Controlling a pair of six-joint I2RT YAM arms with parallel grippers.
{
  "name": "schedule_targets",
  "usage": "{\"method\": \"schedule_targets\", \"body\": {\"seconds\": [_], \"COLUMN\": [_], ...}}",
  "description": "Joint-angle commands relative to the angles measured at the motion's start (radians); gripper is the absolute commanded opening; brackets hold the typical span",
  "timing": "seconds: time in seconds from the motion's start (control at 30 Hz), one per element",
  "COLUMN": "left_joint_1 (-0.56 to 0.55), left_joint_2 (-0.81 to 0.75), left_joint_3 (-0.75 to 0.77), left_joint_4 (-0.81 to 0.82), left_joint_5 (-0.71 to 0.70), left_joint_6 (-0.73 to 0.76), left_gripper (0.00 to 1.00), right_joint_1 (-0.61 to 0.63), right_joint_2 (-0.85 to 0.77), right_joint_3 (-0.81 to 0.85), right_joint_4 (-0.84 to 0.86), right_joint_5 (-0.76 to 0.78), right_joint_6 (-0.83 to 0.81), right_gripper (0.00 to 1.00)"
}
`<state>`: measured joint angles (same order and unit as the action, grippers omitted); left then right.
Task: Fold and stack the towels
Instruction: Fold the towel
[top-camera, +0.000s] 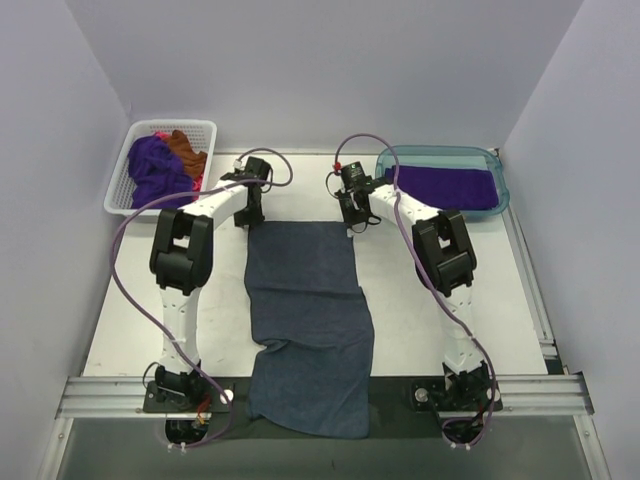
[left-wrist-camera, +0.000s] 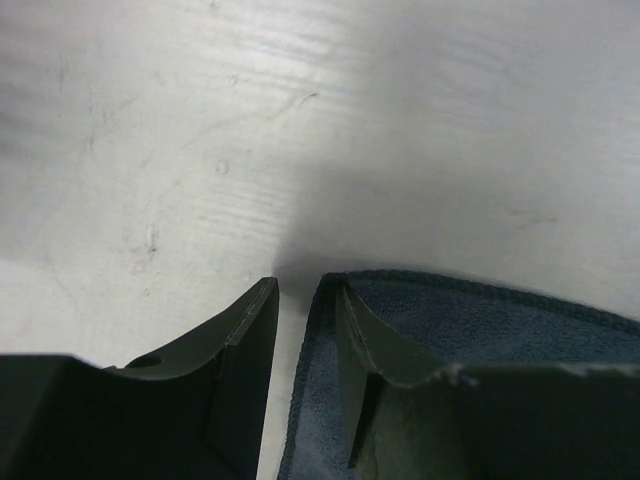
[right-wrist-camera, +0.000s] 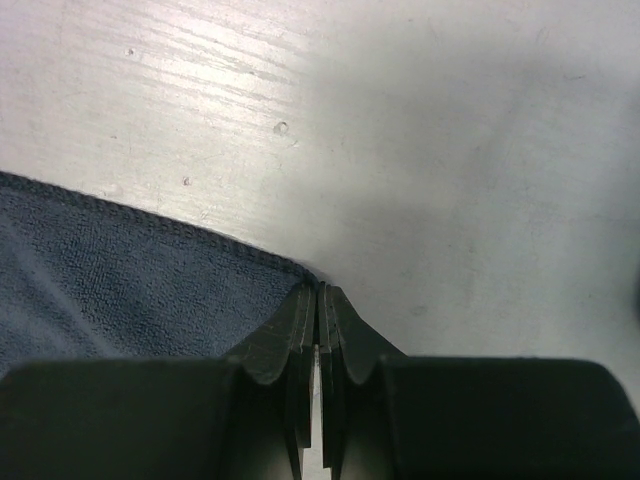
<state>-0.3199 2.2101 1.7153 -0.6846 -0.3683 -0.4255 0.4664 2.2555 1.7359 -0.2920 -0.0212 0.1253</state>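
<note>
A slate blue-grey towel (top-camera: 305, 320) lies flat down the middle of the table, its near end hanging over the front edge. My left gripper (top-camera: 245, 213) is open at the towel's far left corner. In the left wrist view (left-wrist-camera: 306, 288) one finger rests on the cloth (left-wrist-camera: 500, 320) and the other on bare table, with the hem between them. My right gripper (top-camera: 355, 222) is shut at the far right corner. Its tips (right-wrist-camera: 319, 288) touch the corner of the towel (right-wrist-camera: 120, 280), which is pinched between the jaws. A folded purple towel (top-camera: 455, 187) lies in the teal tub (top-camera: 503, 190).
A white lattice basket (top-camera: 128, 165) at the far left holds a purple towel (top-camera: 155, 172), a rust-brown one (top-camera: 186, 150) and a bit of pink (top-camera: 197, 181). White walls close in the table on three sides. A metal rail (top-camera: 520, 390) runs along the front edge.
</note>
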Motion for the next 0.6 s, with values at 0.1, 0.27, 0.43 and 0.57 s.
{"method": "schedule_targets", "body": {"seconds": [0.1, 0.27, 0.43, 0.57], "left_joint_1": [0.039, 0.041, 0.039, 0.027], "left_joint_2": [-0.001, -0.033, -0.026, 0.006], "left_joint_3": [-0.105, -0.172, -0.143, -0.114], "left_joint_4": [-0.133, -0.109, -0.092, -0.095], "left_joint_5": [0.054, 0.065, 0.089, 0.123], "left_joint_6": [-0.027, -0.038, -0.016, -0.001], "left_gripper": [0.42, 0.47, 0.49, 0.4], "right_joint_1": [0.008, 0.015, 0.029, 0.037], "right_joint_2": [-0.02, -0.048, -0.045, -0.039], "right_joint_3": [-0.053, -0.071, -0.059, -0.053], "right_joint_4": [-0.151, -0.151, -0.151, -0.151], "right_joint_5": [-0.031, -0.031, -0.025, -0.019], "right_joint_6": [-0.006, -0.022, -0.046, -0.052], "right_gripper": [0.0, 0.0, 0.0, 0.0]}}
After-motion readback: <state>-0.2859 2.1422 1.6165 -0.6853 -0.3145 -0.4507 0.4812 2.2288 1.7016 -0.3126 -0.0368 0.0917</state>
